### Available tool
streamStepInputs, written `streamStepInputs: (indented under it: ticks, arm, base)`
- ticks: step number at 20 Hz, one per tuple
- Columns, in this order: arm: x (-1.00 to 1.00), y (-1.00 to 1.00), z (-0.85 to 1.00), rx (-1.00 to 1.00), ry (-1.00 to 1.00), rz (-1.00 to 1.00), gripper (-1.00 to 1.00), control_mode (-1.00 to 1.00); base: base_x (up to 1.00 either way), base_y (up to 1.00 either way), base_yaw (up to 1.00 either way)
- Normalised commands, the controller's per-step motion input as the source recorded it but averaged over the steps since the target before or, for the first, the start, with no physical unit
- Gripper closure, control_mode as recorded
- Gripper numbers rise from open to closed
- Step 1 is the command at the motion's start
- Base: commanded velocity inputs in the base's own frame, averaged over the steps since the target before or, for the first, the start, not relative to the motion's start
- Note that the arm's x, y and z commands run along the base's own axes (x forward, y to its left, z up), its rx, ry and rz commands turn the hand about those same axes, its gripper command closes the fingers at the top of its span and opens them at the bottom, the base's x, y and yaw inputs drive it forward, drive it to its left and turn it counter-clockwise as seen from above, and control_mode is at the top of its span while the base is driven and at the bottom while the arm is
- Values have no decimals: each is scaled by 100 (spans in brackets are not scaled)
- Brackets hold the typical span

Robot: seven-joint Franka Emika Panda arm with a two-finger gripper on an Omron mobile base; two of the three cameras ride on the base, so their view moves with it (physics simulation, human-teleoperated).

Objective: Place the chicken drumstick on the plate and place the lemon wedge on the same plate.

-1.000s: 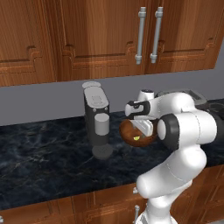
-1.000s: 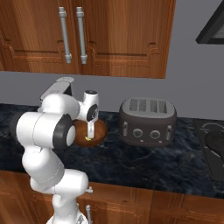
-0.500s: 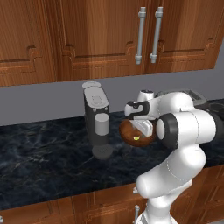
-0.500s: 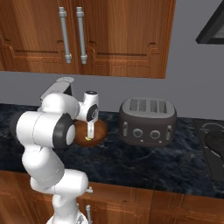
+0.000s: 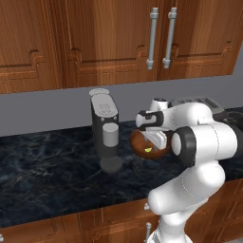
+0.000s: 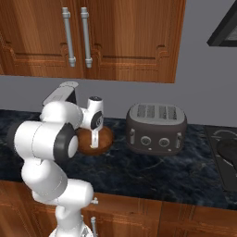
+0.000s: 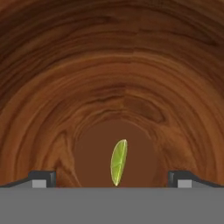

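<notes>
Your gripper (image 7: 112,177) had its jaws spread wide, one fingertip (image 7: 43,178) on either side of the single lemon wedge (image 7: 118,162), neither touching it. That wedge lay on the floor of the one brown bowl (image 7: 109,87), the hand lowered into it. Around the bowl on the dark counter (image 6: 152,171) stood one coffee machine (image 5: 106,130) and one toaster (image 6: 156,128).

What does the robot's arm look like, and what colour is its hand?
The arm is made of fat, smooth, glossy white tubes, joined by dark grey, nearly black rings at the bends. It rises from a white base. The hand is white too, with a dark round patch on its wrist and a dark block on top. Its two small finger tips look dark grey. No loose cables show.
</notes>
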Motion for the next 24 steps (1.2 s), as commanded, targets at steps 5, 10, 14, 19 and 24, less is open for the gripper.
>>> streamStepInputs:
  ticks: [5,10,14,19,24]
  arm:
    - [-5,0,-2,0,0,0,-100,-100]
    - [7,0,-12,0,0,0,-100,-100]
    - [13,0,-15,0,0,0,-100,-100]
    - [9,0,-16,0,0,0,-100,-100]
    - [2,0,-17,0,0,0,-100,-100]
  base:
    - [0,0,0]
    - [0,0,0]
    - [0,0,0]
    - [0,0,0]
    - [0,0,0]
